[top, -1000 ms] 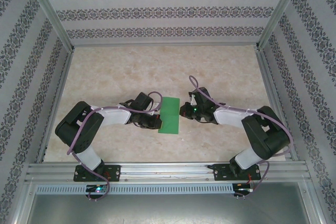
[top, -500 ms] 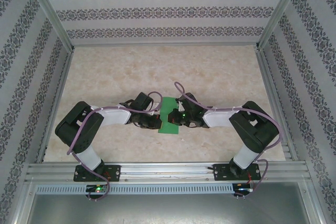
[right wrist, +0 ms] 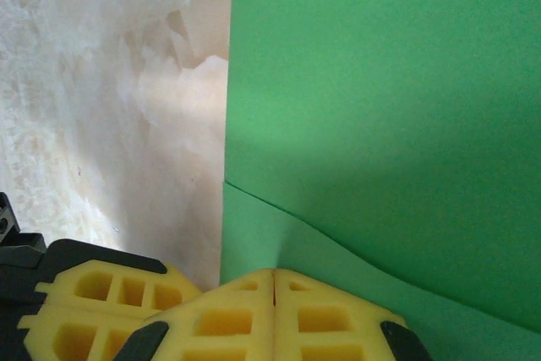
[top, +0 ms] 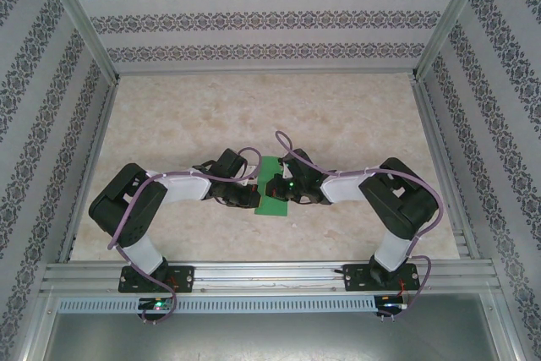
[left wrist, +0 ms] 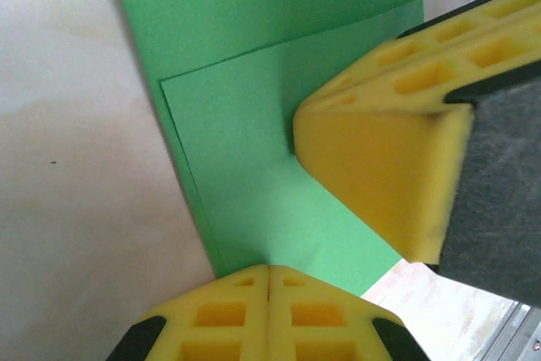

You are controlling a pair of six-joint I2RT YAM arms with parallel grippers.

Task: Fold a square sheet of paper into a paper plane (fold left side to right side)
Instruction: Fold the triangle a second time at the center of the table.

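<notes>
Top external view: left jaws and right jaws, both shut, touch the square sheet of paper (top: 272, 204); right jaws moved in.

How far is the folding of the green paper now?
Done: the square sheet of paper lies with one layer folded over another. In hand: the left gripper and the right gripper, both shut, press their tips on it. Left: nose and wing folds; no point shows yet.
</notes>
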